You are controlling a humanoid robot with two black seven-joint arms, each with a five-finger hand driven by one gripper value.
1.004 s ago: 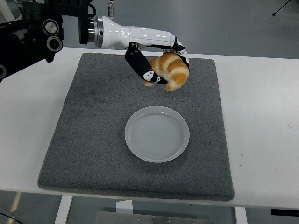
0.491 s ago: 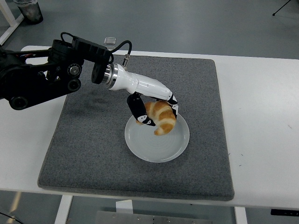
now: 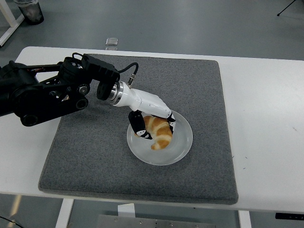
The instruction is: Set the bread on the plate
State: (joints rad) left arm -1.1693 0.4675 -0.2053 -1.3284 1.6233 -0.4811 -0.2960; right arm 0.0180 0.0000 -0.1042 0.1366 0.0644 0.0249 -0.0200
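Observation:
A golden croissant (image 3: 159,133) lies down on the clear round plate (image 3: 181,145), which sits in the middle of the grey mat (image 3: 85,142). My left hand (image 3: 151,127) reaches in from the left, white-shelled with black fingers, and its fingers are still curled around the upper end of the croissant. A black thumb (image 3: 138,126) presses its left side. The croissant looks to be resting on the plate's left half. My right arm does not show.
The grey mat covers most of the white table (image 3: 266,118). My black left arm (image 3: 42,92) lies over the mat's far left corner. A small clear object (image 3: 112,42) stands beyond the table's far edge.
The left hand carried the croissant down from the mat's far middle onto the plate, lowering it further in the last half second. The grasp holds throughout.

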